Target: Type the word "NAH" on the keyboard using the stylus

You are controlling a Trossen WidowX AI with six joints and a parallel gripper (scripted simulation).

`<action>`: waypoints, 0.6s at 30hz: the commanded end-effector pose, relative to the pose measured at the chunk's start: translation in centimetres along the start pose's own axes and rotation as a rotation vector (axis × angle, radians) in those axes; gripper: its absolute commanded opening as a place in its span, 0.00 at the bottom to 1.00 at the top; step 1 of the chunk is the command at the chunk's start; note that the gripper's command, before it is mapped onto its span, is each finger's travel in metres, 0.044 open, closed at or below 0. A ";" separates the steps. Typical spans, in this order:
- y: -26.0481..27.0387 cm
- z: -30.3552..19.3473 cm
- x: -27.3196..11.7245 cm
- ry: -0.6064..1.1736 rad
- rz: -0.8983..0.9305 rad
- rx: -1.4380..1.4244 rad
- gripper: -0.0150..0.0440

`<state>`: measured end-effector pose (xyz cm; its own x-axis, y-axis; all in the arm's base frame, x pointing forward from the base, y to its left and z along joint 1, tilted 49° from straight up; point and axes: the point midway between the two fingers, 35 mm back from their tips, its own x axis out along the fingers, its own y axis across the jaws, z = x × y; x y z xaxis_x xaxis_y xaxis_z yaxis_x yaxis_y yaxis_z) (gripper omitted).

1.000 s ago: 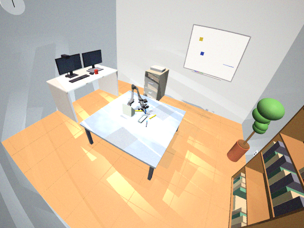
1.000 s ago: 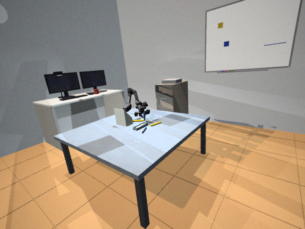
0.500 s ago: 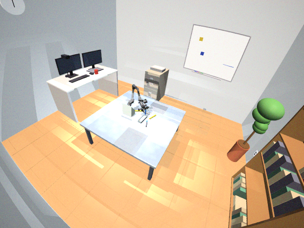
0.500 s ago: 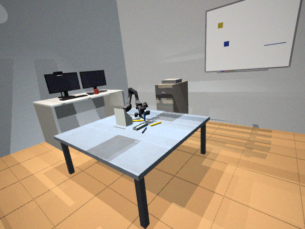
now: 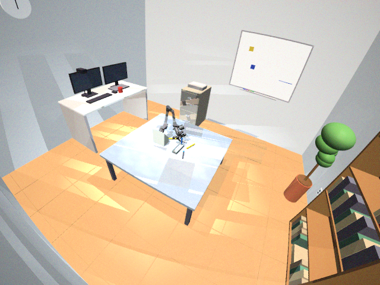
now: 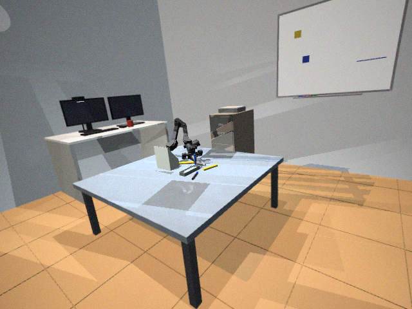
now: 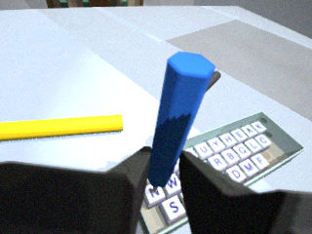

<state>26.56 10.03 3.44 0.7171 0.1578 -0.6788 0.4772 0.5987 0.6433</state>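
My gripper (image 5: 181, 139) (image 6: 194, 157) (image 7: 164, 155) is shut on the blue stylus (image 5: 181, 141) (image 6: 194, 159) (image 7: 182, 93), which stands nearly upright between the fingers. The small keyboard (image 5: 174, 151) (image 6: 181, 173) (image 7: 282, 144) lies on the desk below. In the wrist view the stylus's visible lower end overlaps the N key (image 7: 154, 196), beside the W key (image 7: 172, 183). Whether it touches a key cannot be told. The H key (image 7: 227, 140) and the A key (image 7: 250, 130) show farther along the back row. The fingers hide part of the keyboard.
A yellow stick (image 5: 190, 146) (image 6: 210, 167) (image 7: 63, 127) lies beside the keyboard, and another yellow stick (image 6: 186, 162) lies behind it. A dark pen (image 5: 183, 154) (image 6: 194, 176) (image 7: 214, 81) lies on the keyboard's other side. A pale upright block (image 5: 159, 138) (image 6: 164, 158) stands near the arm.
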 end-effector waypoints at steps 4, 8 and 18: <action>-0.1 -0.2 0.2 -0.004 -0.002 0.003 0.39; -0.1 -0.3 0.2 -0.004 -0.002 0.003 0.39; 0.0 0.1 0.0 -0.004 -0.002 0.003 0.39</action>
<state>26.55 10.18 3.25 0.7180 0.1538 -0.6788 0.4795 0.5976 0.6426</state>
